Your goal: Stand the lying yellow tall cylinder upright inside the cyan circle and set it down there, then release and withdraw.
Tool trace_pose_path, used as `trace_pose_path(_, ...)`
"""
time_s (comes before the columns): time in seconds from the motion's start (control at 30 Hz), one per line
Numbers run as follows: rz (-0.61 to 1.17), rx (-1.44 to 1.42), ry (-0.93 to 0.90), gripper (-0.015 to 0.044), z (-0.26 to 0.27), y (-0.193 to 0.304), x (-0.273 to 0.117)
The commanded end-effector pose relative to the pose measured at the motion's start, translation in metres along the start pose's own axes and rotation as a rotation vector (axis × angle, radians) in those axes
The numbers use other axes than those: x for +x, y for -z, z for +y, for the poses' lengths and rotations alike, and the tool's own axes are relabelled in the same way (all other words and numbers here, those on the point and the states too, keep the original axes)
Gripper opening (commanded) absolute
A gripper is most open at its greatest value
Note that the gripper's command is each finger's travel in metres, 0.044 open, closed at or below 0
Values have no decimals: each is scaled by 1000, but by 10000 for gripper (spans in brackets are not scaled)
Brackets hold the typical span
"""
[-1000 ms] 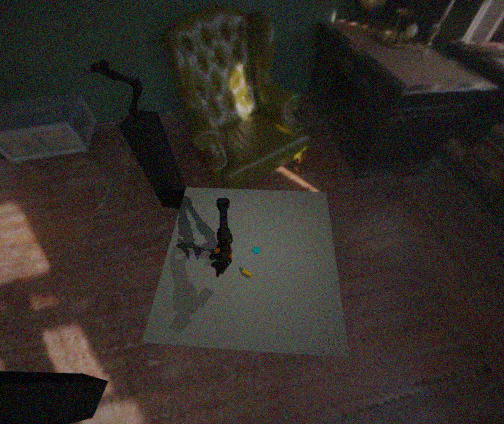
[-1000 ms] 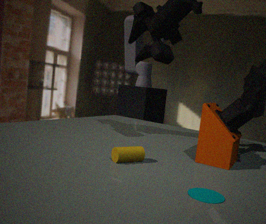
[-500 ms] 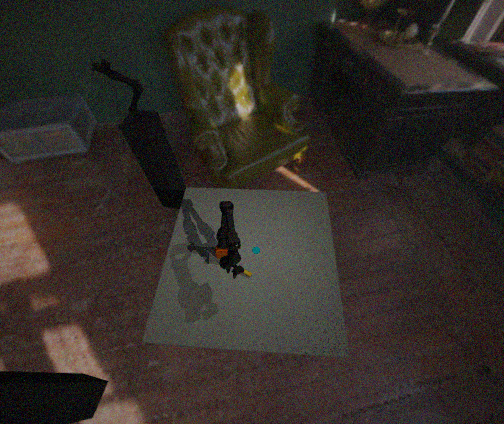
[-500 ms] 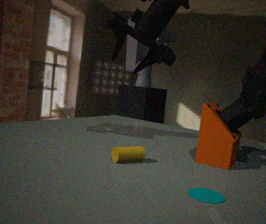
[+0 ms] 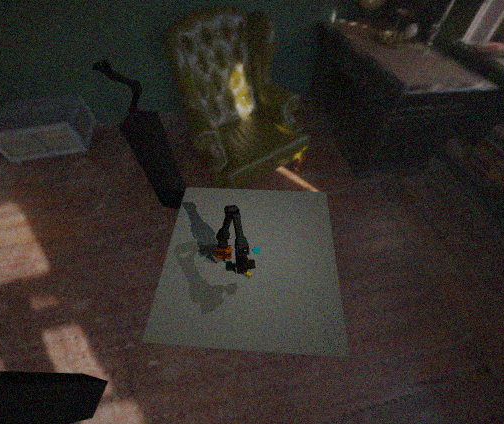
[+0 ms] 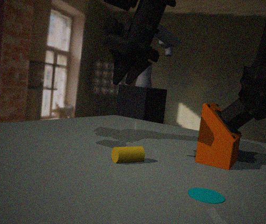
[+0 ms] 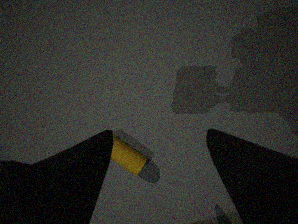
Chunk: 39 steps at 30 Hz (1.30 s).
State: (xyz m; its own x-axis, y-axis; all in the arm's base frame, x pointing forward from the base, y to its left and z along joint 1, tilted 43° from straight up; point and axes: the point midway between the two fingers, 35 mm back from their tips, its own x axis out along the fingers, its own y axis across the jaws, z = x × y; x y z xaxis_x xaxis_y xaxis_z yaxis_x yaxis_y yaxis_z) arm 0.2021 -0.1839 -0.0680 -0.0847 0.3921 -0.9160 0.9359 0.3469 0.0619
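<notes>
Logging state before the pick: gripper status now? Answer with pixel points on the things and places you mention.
Gripper (image 5: 244, 272) (image 6: 121, 82) (image 7: 159, 136): open, holding nothing, fingers apart above the yellow cylinder (image 5: 249, 274) (image 6: 129, 155) (image 7: 128, 157), which lies on its side.

No text, label, brand, number or sign can be read in any of the three views

The floor (image 5: 100, 200) looks like wood, with visible grain. The tabletop (image 5: 290, 310) (image 6: 63, 179) (image 7: 125, 65) appears smooth and matt. The armchair (image 5: 215, 80) has tufted upholstery with some shine, maybe leather. The orange block (image 6: 214, 150) seems to be matt plastic; the yellow cylinder (image 5: 249, 274) (image 6: 129, 155) (image 7: 127, 156) is smooth.
</notes>
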Motion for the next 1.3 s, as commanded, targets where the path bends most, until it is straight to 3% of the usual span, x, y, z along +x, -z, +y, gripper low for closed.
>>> trace_pose_path(0.0, 260, -887, -181, 309, 55, 38, 23)
trace_pose_path(0.67, 269, -931, -195, 309, 58, 41, 26)
trace_pose_path(0.9, 270, -932, -199, 309, 64, 72, 120)
trace_pose_path(1.07, 271, -933, -199, 309, 64, 76, 129)
trace_pose_path(1.27, 271, -933, -199, 152, 64, 76, 129)
